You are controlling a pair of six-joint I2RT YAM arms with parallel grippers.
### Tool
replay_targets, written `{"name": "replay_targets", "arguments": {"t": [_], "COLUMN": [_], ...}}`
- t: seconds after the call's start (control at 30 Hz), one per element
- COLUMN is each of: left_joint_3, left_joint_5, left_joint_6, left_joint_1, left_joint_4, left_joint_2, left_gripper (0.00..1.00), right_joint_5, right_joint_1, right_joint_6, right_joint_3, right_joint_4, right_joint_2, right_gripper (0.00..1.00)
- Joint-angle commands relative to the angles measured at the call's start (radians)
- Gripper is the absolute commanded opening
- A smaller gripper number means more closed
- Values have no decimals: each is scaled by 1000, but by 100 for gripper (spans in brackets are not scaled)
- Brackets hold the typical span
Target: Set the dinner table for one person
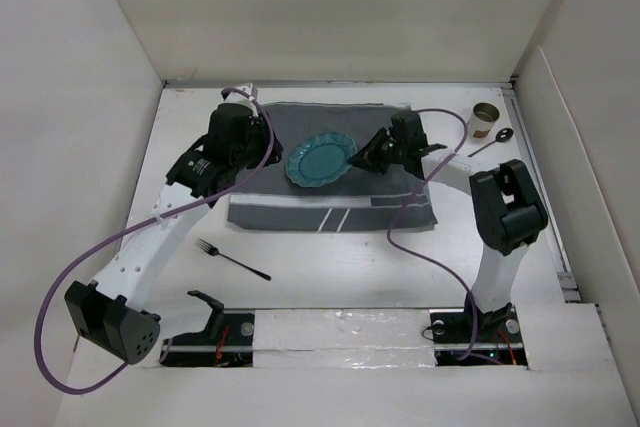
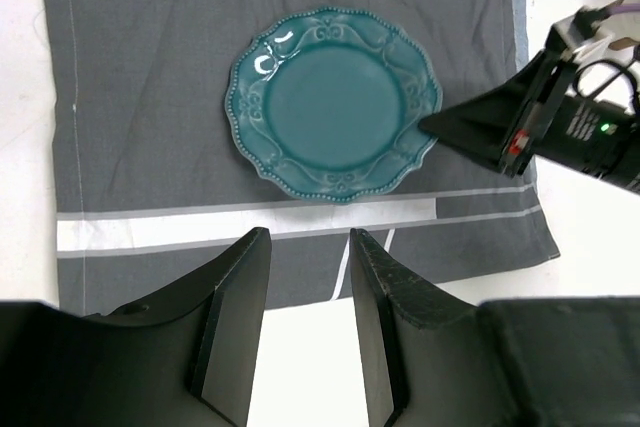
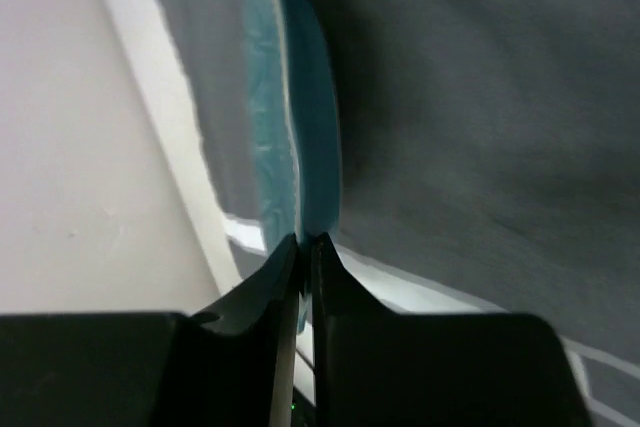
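Note:
A teal scalloped plate (image 1: 320, 160) lies over the dark grey striped cloth (image 1: 300, 209) on the white dinner table (image 1: 340, 267). My right gripper (image 1: 362, 160) is shut on the plate's right rim; the right wrist view shows the rim (image 3: 290, 127) edge-on, pinched between the fingertips. The left wrist view shows the plate (image 2: 335, 102) from above with the right gripper's fingers (image 2: 470, 122) on its rim. My left gripper (image 2: 308, 247) is open and empty, held above the cloth's left part. A fork (image 1: 232, 258) lies on the table near the front left. A spoon (image 1: 492, 141) and a paper cup (image 1: 484, 120) are at the far right.
White walls enclose the table on three sides. Purple cables (image 1: 420, 237) loop from both arms over the table. The arm bases sit at the near edge.

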Motion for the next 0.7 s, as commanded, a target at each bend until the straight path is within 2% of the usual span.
{"name": "replay_targets", "arguments": {"t": [0.0,0.07,0.13,0.17,0.2,0.23,0.33,0.47,0.5,0.53,0.57,0.6,0.67], "left_joint_3": [-2,-4,-13,-17,-22,-33,-50,-70,-74,-86,-94,-103,-126], "left_joint_5": [19,28,32,32,32,34,28,19,20,35,46,58,106], "left_joint_6": [2,2,1,1,2,2,8,22,24,25,28,27,24], "left_joint_1": [7,7,7,7,7,7,7,7,7,7,7,7,7], "left_joint_4": [45,53,65,69,74,83,94,109,115,126,137,149,180], "left_joint_2": [10,22,28,27,30,31,36,28,28,25,21,21,21], "left_gripper": [35,35,35,35,35,35,35,34,34,32,26,19,0], "right_joint_5": [-18,-4,40,40,75,91,147,158,158,167,186,257,322], "right_joint_1": [2,2,2,11,11,11,-2,-108,-142,-215,-252,-289,-390], "right_joint_6": [-28,-57,-97,-116,-138,-184,-266,-347,-358,-370,-369,-367,-364], "right_joint_3": [-23,-29,-14,0,17,62,116,181,199,216,236,276,320], "right_joint_4": [52,8,-46,-108,-144,-231,-355,-431,-446,-468,-477,-486,-497], "right_joint_2": [-1,-1,-4,-6,-9,-6,-38,-110,-116,-119,-123,-120,-104], "right_gripper": [16,25,43,43,52,55,63,66,61,46,29,0,0]}}
